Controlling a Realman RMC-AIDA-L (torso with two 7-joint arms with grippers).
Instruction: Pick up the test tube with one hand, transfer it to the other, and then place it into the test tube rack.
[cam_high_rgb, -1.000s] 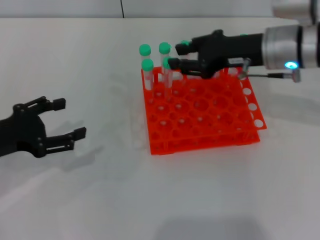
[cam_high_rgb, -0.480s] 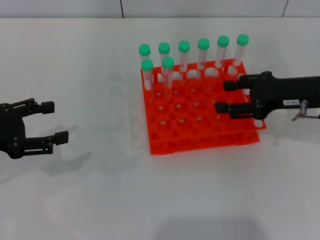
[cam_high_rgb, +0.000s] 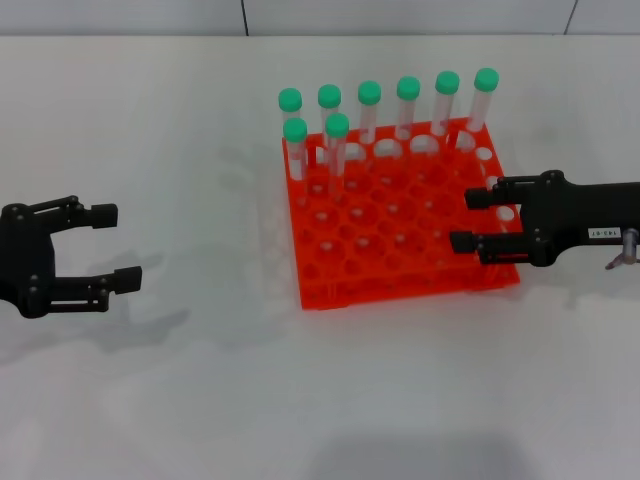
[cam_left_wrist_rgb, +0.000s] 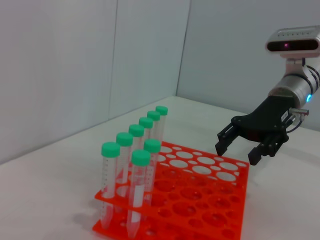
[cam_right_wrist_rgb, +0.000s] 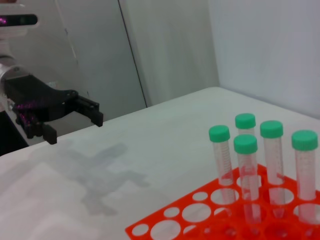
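Note:
The orange test tube rack (cam_high_rgb: 400, 285) stands in the middle of the table. Several green-capped test tubes stand upright in it: a full back row and two in the second row, one of them the tube (cam_high_rgb: 337, 150) at the second hole. My right gripper (cam_high_rgb: 470, 218), with the white label, is open and empty, low over the rack's right edge. My left gripper (cam_high_rgb: 108, 246) is open and empty, well left of the rack. The left wrist view shows the rack (cam_left_wrist_rgb: 200, 200), that tube (cam_left_wrist_rgb: 152, 146) and the right gripper (cam_left_wrist_rgb: 237, 152).
Bare white table lies all round the rack, with a grey wall behind. The right wrist view shows the rack's corner (cam_right_wrist_rgb: 170, 227), several tubes (cam_right_wrist_rgb: 246, 165) and the left gripper (cam_right_wrist_rgb: 75, 129) far off across the table.
My right gripper has drawn back from the tubes at the rack's back left to the rack's right edge, open and empty. My left gripper has shifted a little to the left.

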